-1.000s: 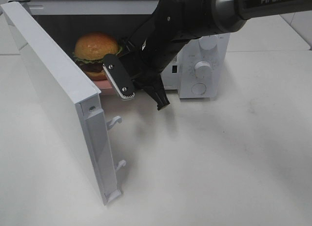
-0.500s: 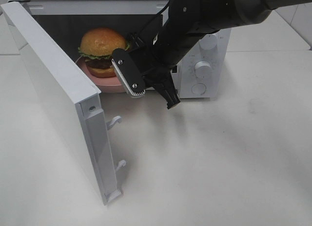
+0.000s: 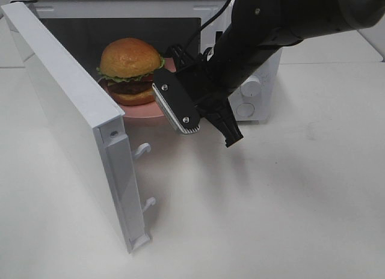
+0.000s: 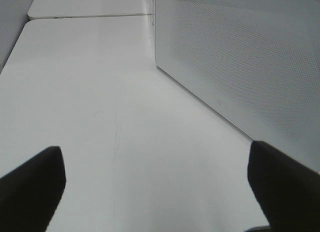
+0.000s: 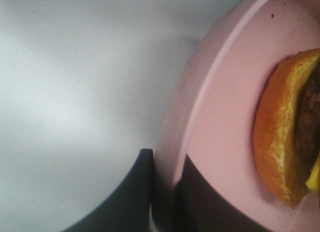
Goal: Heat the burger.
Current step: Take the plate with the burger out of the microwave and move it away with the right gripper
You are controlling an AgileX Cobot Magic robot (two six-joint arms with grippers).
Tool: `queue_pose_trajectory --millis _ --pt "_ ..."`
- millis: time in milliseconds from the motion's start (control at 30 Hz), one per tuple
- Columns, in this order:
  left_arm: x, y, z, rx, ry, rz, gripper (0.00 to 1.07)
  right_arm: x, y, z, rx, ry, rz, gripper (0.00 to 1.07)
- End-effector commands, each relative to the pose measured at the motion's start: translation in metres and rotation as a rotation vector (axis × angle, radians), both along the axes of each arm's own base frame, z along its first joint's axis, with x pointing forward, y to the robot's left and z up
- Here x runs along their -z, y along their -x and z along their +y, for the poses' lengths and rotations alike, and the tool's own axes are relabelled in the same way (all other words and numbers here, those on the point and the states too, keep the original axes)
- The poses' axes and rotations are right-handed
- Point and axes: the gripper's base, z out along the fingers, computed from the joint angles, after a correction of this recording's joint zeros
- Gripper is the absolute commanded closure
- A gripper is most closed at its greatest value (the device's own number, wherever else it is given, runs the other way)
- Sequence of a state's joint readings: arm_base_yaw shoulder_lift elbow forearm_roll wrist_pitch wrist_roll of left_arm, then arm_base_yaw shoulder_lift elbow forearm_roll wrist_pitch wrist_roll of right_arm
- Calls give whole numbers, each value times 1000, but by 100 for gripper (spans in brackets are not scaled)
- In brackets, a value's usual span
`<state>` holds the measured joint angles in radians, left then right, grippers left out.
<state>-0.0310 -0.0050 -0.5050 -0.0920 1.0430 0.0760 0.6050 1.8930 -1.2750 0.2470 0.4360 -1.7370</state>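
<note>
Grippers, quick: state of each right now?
Left gripper: open, holding nothing.
Right gripper: shut on the pink plate rim; the burger sits on it.

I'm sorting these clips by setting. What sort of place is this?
Probably a lab bench set up as a mock kitchen. A white microwave stands open on a bare white table, with a burger on a pink plate at its opening, the plate's rim gripped by a robot arm's tool.
</note>
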Motion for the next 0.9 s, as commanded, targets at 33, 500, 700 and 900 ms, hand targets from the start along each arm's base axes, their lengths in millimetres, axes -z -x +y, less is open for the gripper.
queue_pose_trajectory --millis 33,500,700,900 --pt "0 2 0 -4 9 -22 16 -17 0 -5 36 -58 -80 107" --pt "0 2 0 -4 10 -22 16 -20 47 -39 52 -56 -97 107" --pt "0 2 0 -4 9 -22 16 -23 60 -48 54 -62 -110 107" --pt "0 2 0 -4 9 -22 16 -28 84 -64 55 -68 -115 107"
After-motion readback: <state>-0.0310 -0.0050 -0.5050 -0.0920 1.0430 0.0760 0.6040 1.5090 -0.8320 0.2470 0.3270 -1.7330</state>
